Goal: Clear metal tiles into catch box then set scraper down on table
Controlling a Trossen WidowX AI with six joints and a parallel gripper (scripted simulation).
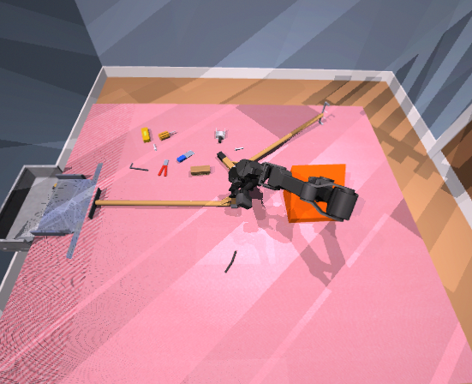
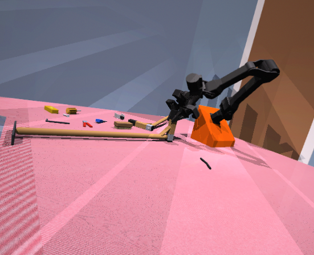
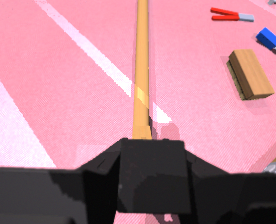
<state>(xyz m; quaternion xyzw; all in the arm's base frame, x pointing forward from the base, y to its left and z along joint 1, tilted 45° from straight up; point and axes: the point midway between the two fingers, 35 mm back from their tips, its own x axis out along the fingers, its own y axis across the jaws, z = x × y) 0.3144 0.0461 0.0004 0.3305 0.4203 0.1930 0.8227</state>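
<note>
Bench plate [image 1: 62,201] apparently swept of tiles; gripper [image 1: 238,198] clamped on scraper [image 1: 160,202] handle, blade just off plate. Outstanding: laying down, release.

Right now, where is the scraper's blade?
In the top view the scraper's blade sits at the left, on the pink table just off the bench plate, opposite the catch box.

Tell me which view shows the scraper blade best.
Top view: the scraper blade sits on the pink mat, just short of the bench plate. Exterior shows it edge-on at frame left. Wrist shows only the handle leaving the hand.
</note>
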